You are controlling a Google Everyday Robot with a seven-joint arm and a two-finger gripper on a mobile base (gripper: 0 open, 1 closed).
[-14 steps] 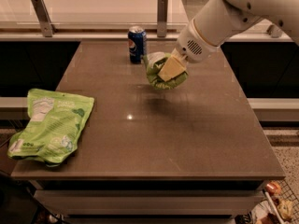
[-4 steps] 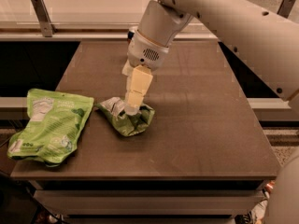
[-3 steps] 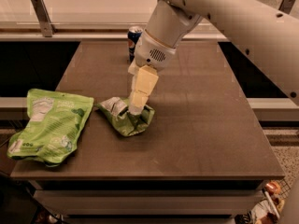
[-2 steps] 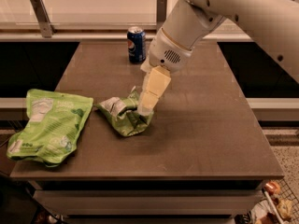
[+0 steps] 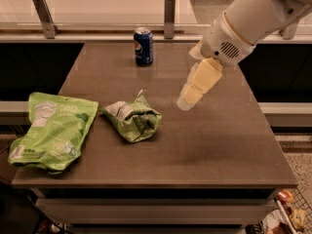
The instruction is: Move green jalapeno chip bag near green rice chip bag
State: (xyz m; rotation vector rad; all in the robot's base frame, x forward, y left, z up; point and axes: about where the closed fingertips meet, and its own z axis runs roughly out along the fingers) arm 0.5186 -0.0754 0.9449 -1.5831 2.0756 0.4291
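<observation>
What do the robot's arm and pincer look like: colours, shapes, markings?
The arm is thick, round and white, with a thin tan ring near the wrist and a small patch of dark dots. The pincer, over the table right of the green jalapeno chip bag, is pale yellow and blocky. No cables show.

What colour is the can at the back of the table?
The can is blue, clear in the camera view. The hand hovers to its right.

Arm (image 5: 253,13) above the hand (image 5: 186,100), over the table (image 5: 219,145)'s right half, cut off at the top-right edge.
</observation>
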